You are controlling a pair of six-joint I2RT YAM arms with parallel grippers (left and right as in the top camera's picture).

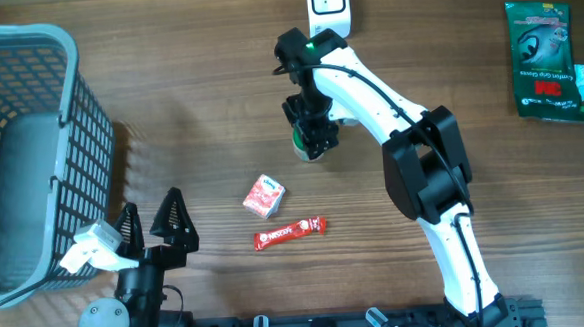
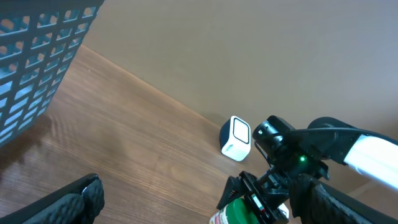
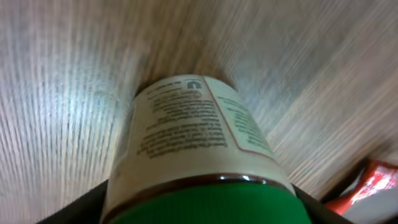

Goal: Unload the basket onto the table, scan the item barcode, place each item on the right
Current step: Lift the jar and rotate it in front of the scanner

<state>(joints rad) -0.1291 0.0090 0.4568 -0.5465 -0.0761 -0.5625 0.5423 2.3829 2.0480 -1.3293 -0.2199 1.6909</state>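
Two things near the jar: pink carton, red bar.

Jar label print (small, blurred) unreadable; red wrapper lettering too

The green-capped round jar wore a cream label with dark print. The lattice plastic basket was grey-blue, the small carton red and white, the wooden table brown-grained.
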